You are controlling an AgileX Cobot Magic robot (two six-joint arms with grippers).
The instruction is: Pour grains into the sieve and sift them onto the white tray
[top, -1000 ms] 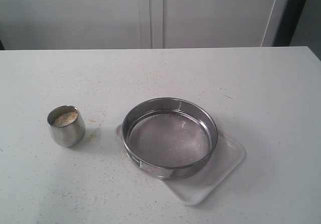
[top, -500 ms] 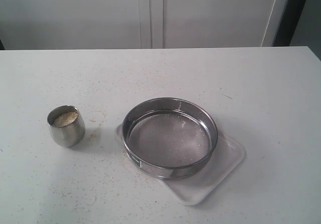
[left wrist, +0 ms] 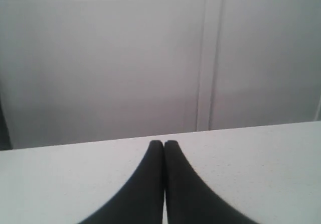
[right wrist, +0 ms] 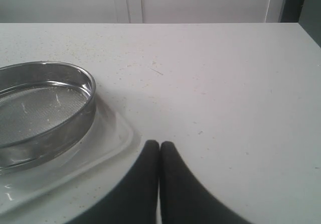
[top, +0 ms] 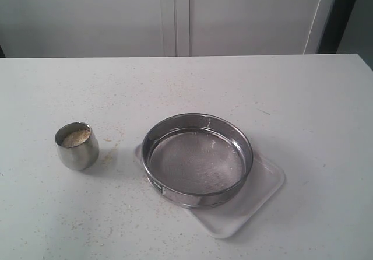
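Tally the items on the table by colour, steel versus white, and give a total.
Steel: 2, a small rounded steel cup holding beige grains, and a wide round steel mesh sieve
White: 1, a flat white rectangular tray
Total: 3

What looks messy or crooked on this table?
Tiny yellowish specks lie scattered on the table beside the steel cup, as if something had spilled there. The white tray lies at a slant to the table's edge. The sieve sits off-centre on it, toward its left end. Nothing looks broken.
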